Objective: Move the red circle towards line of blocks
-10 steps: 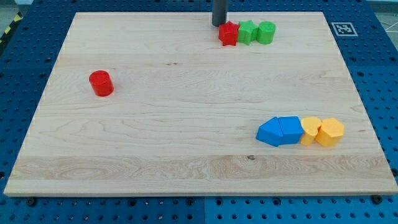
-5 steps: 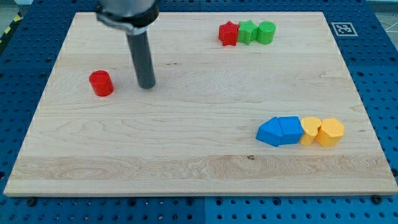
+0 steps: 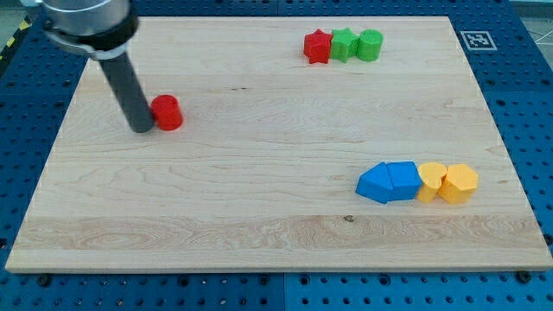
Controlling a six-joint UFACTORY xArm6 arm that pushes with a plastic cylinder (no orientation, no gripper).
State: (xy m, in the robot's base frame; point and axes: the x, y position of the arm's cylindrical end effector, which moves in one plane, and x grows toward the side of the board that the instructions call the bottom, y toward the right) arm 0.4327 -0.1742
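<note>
The red circle (image 3: 167, 112) sits on the wooden board (image 3: 259, 190) at the view's left. My tip (image 3: 142, 129) stands right against the red circle's left side, touching it. A line of blocks lies at the view's top: a red star (image 3: 317, 46), a green star (image 3: 344, 44) and a green circle (image 3: 370, 44), side by side. The red circle is far to the left of and below that line.
A second row lies at the view's lower right: two blue blocks (image 3: 377, 183) (image 3: 403, 180), then two yellow blocks (image 3: 431, 181) (image 3: 459, 183). A marker tag (image 3: 475, 39) sits at the board's top right corner.
My tip went from the red circle's right side round to its left. The red circle has shifted about 30 pixels to the right.
</note>
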